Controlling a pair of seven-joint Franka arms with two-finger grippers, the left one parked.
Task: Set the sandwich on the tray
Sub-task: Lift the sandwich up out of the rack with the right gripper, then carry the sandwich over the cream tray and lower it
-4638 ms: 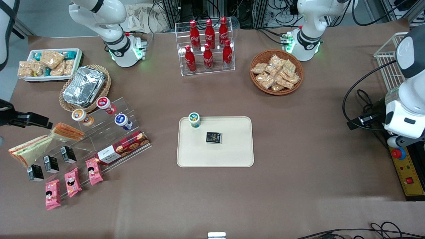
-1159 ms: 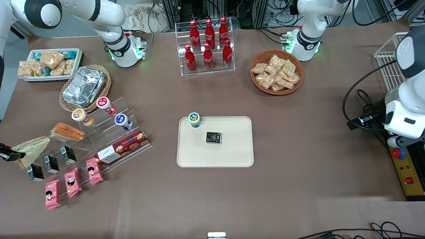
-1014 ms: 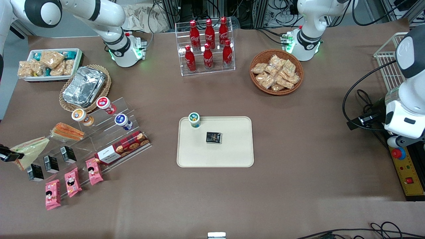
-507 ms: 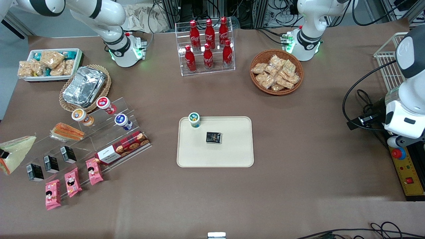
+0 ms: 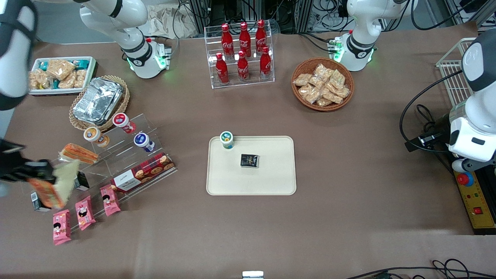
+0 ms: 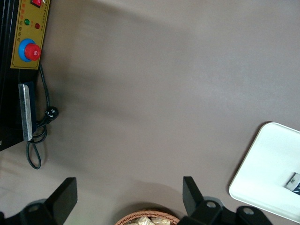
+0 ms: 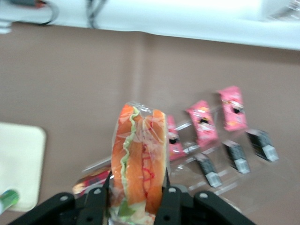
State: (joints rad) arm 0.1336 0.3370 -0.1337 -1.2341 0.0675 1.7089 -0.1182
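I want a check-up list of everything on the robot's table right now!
Surface: brown table.
Job's things: sandwich held up off the table; tray already carries a small cup and a dark packet.
Clutter: cola bottles, snack basket, pink packets.
Grippers: end effector shut on the sandwich, over the acrylic snack stand.
Cables: black cable by the parked arm.
Surroundings: control box.

The gripper (image 5: 37, 175) holds the sandwich (image 5: 54, 186) above the rack (image 5: 104, 162), well apart from the tray (image 5: 271, 182).
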